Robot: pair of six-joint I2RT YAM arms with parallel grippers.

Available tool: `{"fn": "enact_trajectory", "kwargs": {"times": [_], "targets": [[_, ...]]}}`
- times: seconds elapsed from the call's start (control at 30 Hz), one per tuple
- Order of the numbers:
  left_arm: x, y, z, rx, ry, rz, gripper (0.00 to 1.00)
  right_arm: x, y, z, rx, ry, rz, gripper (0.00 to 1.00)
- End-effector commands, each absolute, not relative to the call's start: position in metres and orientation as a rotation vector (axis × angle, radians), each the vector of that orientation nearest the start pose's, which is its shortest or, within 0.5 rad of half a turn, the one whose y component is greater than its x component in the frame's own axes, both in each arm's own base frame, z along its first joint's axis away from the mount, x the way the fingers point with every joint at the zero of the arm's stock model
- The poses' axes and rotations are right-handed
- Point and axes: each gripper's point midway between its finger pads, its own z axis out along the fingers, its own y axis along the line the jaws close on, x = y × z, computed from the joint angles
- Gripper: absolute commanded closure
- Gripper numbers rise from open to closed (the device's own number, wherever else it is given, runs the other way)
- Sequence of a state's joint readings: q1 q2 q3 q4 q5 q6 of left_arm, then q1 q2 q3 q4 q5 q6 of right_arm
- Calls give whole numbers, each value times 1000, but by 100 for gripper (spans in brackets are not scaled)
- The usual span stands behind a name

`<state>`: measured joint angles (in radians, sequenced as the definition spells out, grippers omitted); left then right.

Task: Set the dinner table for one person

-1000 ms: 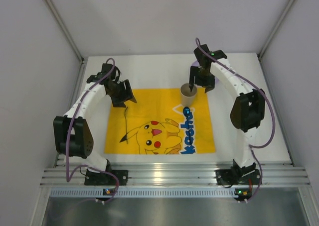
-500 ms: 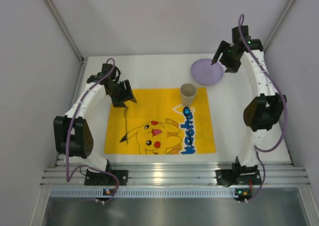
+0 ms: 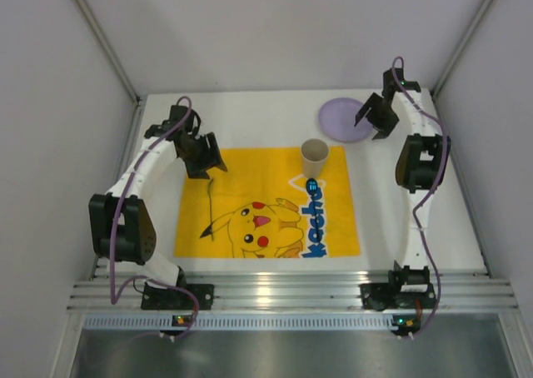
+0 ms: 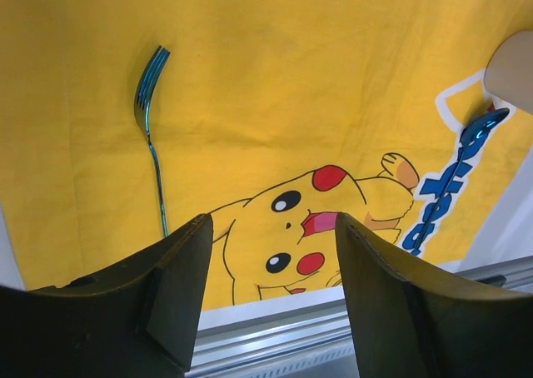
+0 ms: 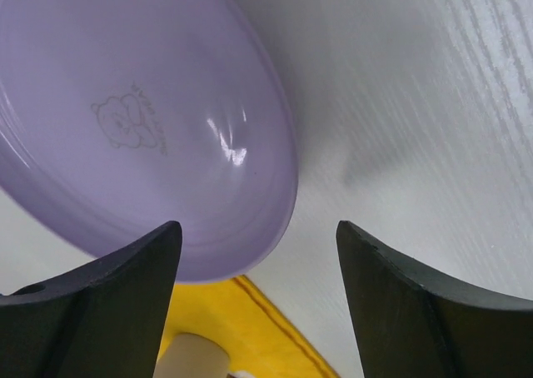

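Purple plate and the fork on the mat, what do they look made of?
Purple plate: glossy, with sharp highlights and a faint bear mark; probably plastic or melamine, possibly glazed ceramic. Fork: thin, with an iridescent blue mirror sheen; likely coated metal.

We get bright, even overhead light in the top view; shadows v. soft, pic slightly low-res. Strong glare streak on the ribbed silver aluminium rail [image 3: 266,290]. Left wrist view: yellow Pikachu-print cloth mat [image 4: 250,78] evenly lit & sharp; jaws of the left gripper [image 4: 273,224] dark, soft-focus. Right wrist view: white glints on the glossy lilac round plate [image 5: 125,128], a faint shadow beside it on the large plain white matte desk [image 5: 416,103]; jaws of the right gripper [image 5: 258,228] blurred, near-black.
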<state>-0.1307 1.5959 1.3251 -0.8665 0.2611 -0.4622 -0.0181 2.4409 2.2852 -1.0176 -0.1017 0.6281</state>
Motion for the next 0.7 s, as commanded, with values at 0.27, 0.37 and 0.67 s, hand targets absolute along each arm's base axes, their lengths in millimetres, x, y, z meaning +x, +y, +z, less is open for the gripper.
{"fn": "enact_trajectory", "kwargs": {"times": [0.27, 0.37, 0.67], "targets": [[345, -102, 153, -397, 2695, -474, 34, 559, 15, 43, 951, 2578, 254, 50], [350, -103, 153, -392, 2705, -477, 34, 557, 19, 32, 944, 2600, 238, 59], [370, -107, 167, -336, 2694, -493, 34, 583, 28, 115, 800, 2425, 305, 100]]}}
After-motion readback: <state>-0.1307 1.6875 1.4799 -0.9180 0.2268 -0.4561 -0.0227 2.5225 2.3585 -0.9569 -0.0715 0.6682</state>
